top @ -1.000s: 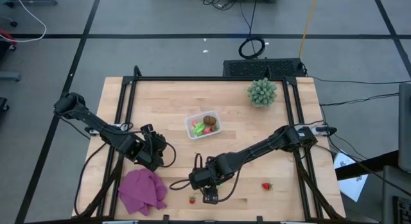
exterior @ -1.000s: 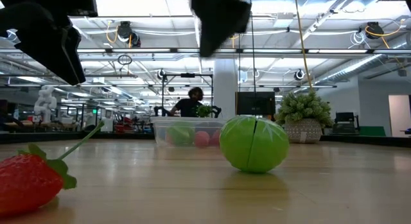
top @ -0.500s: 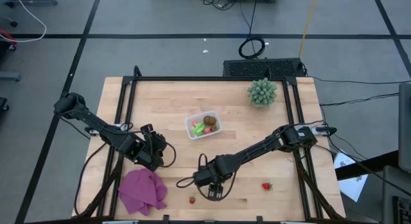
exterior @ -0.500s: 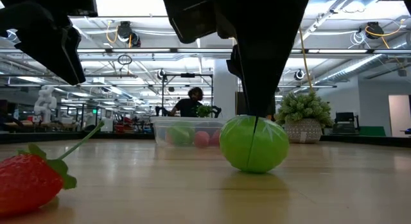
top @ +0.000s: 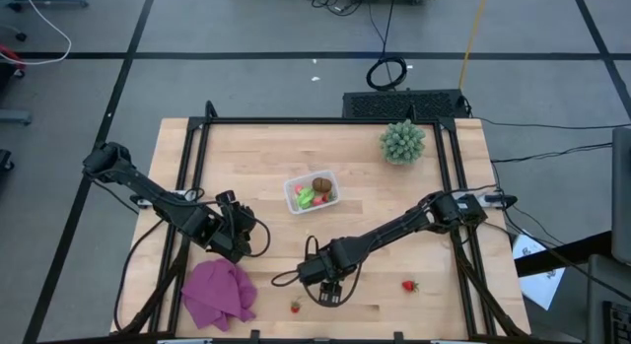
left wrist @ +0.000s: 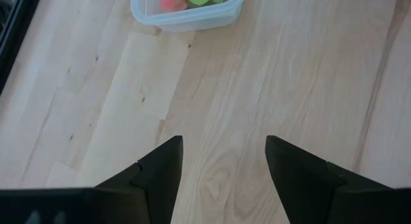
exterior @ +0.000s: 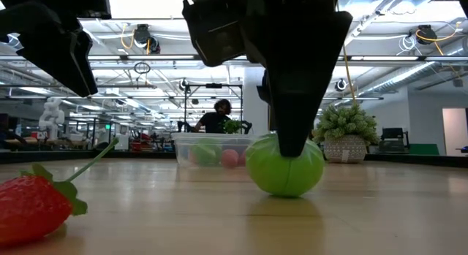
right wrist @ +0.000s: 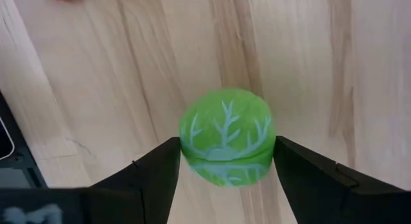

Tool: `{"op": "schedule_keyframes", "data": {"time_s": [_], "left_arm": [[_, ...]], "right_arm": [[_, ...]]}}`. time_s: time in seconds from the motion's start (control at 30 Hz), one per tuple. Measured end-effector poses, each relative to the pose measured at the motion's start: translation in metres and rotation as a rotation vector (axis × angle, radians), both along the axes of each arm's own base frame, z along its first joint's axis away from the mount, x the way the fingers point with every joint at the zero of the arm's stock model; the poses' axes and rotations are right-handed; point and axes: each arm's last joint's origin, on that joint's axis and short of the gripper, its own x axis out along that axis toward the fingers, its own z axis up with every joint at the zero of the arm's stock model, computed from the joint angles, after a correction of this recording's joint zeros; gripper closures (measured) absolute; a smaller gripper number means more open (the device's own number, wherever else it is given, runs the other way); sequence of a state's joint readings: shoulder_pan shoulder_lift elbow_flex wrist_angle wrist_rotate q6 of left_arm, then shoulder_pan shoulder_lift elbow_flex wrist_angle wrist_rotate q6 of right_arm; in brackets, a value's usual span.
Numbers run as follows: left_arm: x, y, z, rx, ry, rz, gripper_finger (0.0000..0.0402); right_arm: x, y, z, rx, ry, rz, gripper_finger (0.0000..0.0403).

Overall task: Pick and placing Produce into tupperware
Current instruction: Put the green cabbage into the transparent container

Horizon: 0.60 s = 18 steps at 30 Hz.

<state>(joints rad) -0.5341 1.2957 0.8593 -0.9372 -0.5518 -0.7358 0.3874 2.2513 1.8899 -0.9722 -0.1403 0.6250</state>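
A bright green round produce piece with pale leaf veins [right wrist: 226, 131] sits on the wood near the table's near edge; it also shows in the low view [exterior: 284, 167], while in the high view the arm hides it. My right gripper [right wrist: 225, 166] [top: 328, 297] has come down over it, one finger on each side. The clear tupperware [top: 313, 193] at mid-table holds a brown oval plus green and red pieces. Two toy strawberries [top: 295, 307] [top: 408, 285] lie on the table. My left gripper [left wrist: 225, 166] [top: 254, 238] hovers open, left of the tupperware. My right gripper has the green piece between its two fingers at its widest part [right wrist: 186, 137], coming from above and pointing down. Both inner finger faces meet the piece's sides. The piece still rests on the table [exterior: 284, 193].
A purple cloth [top: 219, 293] lies at the near left corner. A spiky pale-green plant [top: 402, 142] stands at the far right. One strawberry [exterior: 33, 204] lies close to the low camera. Bare wood [top: 394, 226] stretches between the tupperware and the right gripper.
My right gripper has moved a little toward the table's right and come down over the green piece, its fingers now standing on either side of it. The piece has shifted slightly on the table.
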Motion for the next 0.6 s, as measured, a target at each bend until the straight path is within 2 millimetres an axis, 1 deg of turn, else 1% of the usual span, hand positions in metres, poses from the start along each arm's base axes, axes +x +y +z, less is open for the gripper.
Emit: {"op": "schedule_keyframes", "data": {"time_s": [0.27, 0.6], "left_arm": [[-0.0001, 0.0000, 0.0001, 0.000, 0.000, 0.000, 0.0174], [0.0000, 0.0000, 0.0000, 0.000, 0.000, 0.000, 0.0174]], "right_arm": [[0.0013, -0.0019, -0.0070, 0.049, -0.012, 0.027, 0.0165], [0.0018, -0.0026, -0.0082, 0.052, -0.020, 0.040, 0.0166]]}}
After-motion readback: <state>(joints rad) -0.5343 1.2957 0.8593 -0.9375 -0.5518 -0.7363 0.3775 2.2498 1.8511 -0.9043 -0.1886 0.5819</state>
